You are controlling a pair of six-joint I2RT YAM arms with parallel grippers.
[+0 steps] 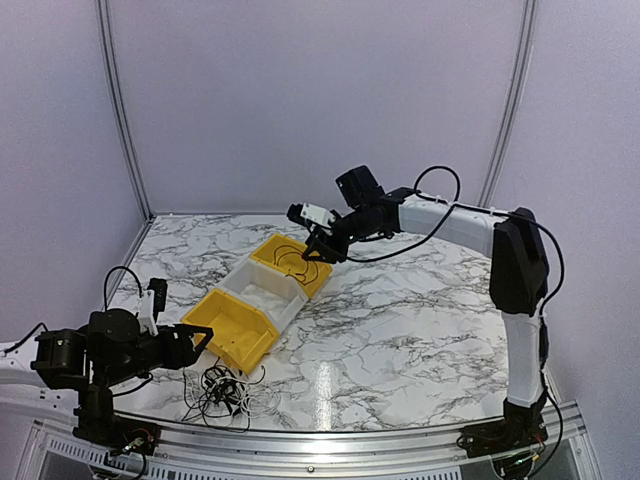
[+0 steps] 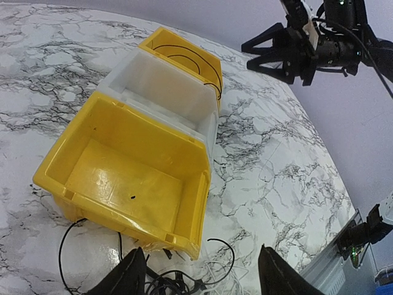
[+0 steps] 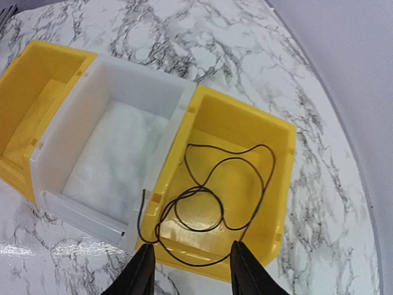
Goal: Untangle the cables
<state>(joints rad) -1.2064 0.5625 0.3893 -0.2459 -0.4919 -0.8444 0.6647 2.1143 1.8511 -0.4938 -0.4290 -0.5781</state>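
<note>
A loose tangle of thin black and white cables (image 1: 222, 392) lies on the marble table near its front edge, also in the left wrist view (image 2: 184, 279). One thin black cable (image 3: 212, 196) lies looped in the far yellow bin (image 3: 279, 184), one end draped over its near rim; it also shows in the top view (image 1: 292, 256). My left gripper (image 1: 195, 342) is open and empty, just above the tangle beside the near yellow bin (image 1: 235, 325); its fingers (image 2: 132, 276) frame the tangle. My right gripper (image 1: 322, 247) is open and empty, hovering over the far yellow bin.
Three bins stand in a diagonal row: the near yellow bin (image 2: 132, 172), a white bin (image 1: 268, 288) in the middle, also in the right wrist view (image 3: 116, 141), and the far yellow bin (image 1: 318, 272). The table's front rail (image 1: 330, 440) runs just in front of the tangle.
</note>
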